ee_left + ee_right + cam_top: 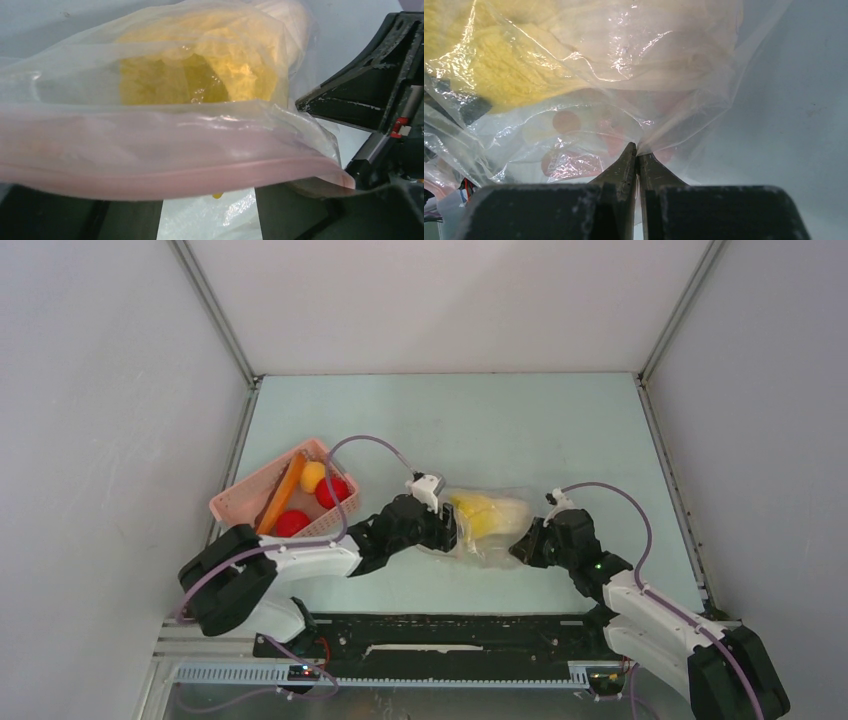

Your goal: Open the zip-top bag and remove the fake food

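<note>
The clear zip-top bag (497, 532) lies mid-table with the larger yellow piece (478, 512) inside. My left gripper (440, 525) is at its left end, jaws apart. In the left wrist view the pinkish zip strip (150, 175) lies across my fingers and bag plastic shows in the gap of the gripper (209, 212); the yellow piece (200, 70) sits behind. My right gripper (522, 545) is shut on the bag's right edge, and the right wrist view shows film pinched at its tips (637, 150). Two red fruits (333, 492), the orange-yellow fruit (313, 476) and the orange stick (283, 492) lie in the basket.
The pink slatted basket (240, 502) stands at the left by the enclosure wall. White walls close in the table at the left, back and right. The right arm's black gripper body (380, 90) shows just past the bag in the left wrist view.
</note>
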You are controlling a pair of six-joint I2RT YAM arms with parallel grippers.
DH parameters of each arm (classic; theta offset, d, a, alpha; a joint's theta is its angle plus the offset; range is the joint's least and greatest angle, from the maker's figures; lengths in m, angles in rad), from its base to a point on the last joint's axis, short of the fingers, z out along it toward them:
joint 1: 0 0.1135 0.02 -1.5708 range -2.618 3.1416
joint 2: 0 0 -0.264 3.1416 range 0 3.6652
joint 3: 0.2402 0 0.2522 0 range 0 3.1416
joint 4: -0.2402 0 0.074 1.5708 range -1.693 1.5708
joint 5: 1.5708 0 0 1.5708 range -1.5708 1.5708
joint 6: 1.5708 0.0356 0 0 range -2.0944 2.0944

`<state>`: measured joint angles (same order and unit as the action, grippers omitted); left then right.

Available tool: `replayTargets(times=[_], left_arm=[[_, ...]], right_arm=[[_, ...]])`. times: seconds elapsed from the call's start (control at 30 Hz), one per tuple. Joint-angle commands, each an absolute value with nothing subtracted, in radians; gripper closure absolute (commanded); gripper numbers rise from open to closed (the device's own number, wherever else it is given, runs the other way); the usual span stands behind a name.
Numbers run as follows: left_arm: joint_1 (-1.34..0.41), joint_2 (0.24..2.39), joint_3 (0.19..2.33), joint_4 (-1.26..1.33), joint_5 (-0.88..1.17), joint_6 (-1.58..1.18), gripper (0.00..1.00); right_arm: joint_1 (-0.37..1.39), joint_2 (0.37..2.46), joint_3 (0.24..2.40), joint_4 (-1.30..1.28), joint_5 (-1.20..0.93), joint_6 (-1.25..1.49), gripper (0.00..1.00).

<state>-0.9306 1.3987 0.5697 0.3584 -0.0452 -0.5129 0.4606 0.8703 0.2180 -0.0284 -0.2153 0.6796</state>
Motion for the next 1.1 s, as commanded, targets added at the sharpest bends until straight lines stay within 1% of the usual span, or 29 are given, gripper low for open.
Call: replayTargets(times=[0.0, 0.1, 0.13, 0.27, 0.47, 0.6, 0.87, 0.93, 1.07], left_arm=[[-0.940, 1.453, 0.638, 0.444, -0.020, -0.457, 0.38], [-0.945, 1.491, 0.667, 0.465, -0.008, -0.458, 0.40], [-0.947, 1.505, 0.681, 0.456, -0.008, -0.455, 0.43], [-0.951, 1.516, 0.703, 0.426, 0.048, -0.450, 0.69], [-0.951, 1.372, 0.642, 0.341, 0.005, -0.444, 0.99], [-0.951, 1.260, 0.637, 0.219, -0.037, -0.435, 1.00], [-0.951, 1.064, 0.675, -0.055, -0.031, -0.445, 1.00], [-0.951, 1.025, 0.686, -0.119, -0.010, -0.456, 1.00], [-0.951, 0.957, 0.699, -0.211, 0.109, -0.492, 1.00]], right_arm=[[0.465, 0.874, 0.259, 0.023, -0.243, 0.668, 0.93], [0.465, 0.878, 0.261, 0.029, -0.248, 0.667, 0.93], [0.465, 0.880, 0.262, 0.029, -0.250, 0.667, 0.93], [0.460, 0.870, 0.264, 0.019, -0.244, 0.670, 0.94], [0.435, 0.805, 0.262, -0.051, -0.173, 0.678, 1.00], [0.406, 0.774, 0.261, -0.071, -0.159, 0.681, 1.00], [0.353, 0.745, 0.261, -0.109, -0.125, 0.680, 1.00], [0.344, 0.737, 0.260, -0.116, -0.111, 0.682, 1.00], [0.332, 0.725, 0.253, -0.120, -0.087, 0.690, 1.00]])
